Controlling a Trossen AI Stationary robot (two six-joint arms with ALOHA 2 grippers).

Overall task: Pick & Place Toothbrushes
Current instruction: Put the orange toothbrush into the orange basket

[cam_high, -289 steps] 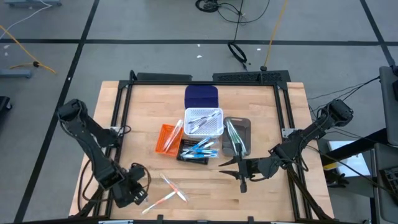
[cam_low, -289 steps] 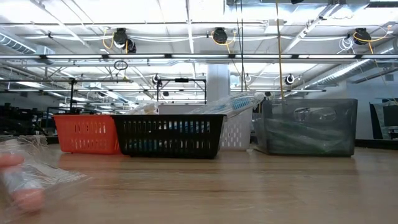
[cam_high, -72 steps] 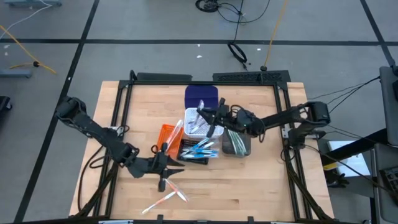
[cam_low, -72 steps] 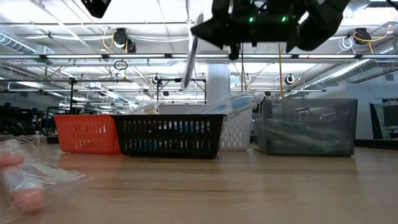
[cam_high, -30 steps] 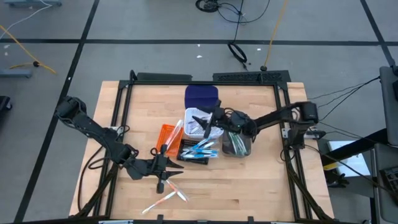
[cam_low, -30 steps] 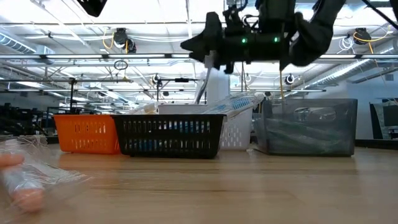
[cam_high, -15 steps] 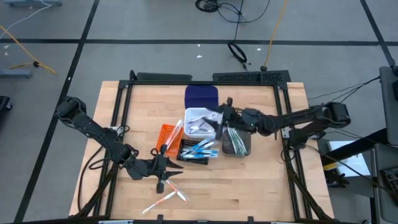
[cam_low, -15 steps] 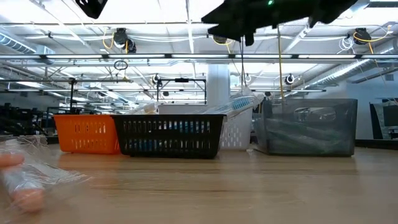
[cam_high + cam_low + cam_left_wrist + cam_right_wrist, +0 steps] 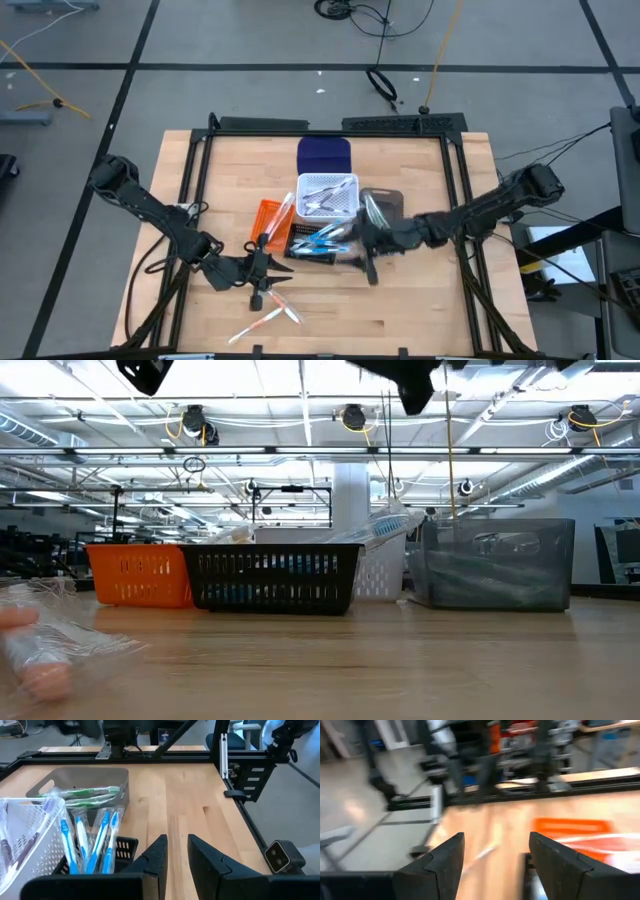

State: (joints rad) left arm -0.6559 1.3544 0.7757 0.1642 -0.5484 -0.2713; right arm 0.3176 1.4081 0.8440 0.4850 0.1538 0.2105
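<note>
Loose toothbrushes [image 9: 270, 312] with orange-pink ends lie crossed on the wood near the front edge; one shows blurred close to the low camera [image 9: 40, 650]. Others lie sorted in bins: blue ones [image 9: 90, 845] in the black bin [image 9: 318, 245], green ones [image 9: 85, 794] in the grey bin [image 9: 385, 205], dark ones in the white bin [image 9: 327, 195]. My left gripper [image 9: 272, 272] hovers in front of the orange bin [image 9: 268, 222], above the loose toothbrushes, narrowly open and holding nothing [image 9: 175, 847]. My right gripper [image 9: 358, 255] hangs by the black bin's right end, open and holding nothing [image 9: 492, 852].
A dark blue bin [image 9: 324, 155] stands behind the white one. Black frame rails [image 9: 455, 180] run along the table's sides and back. Bare wood lies to the right of the grey bin and along the front right.
My right gripper has left the white bin and swung toward the table's near edge, rising and tipping up to level, past the grey bin to the black bin's right end. The toothbrush that slanted below it over the white bin no longer shows under it.
</note>
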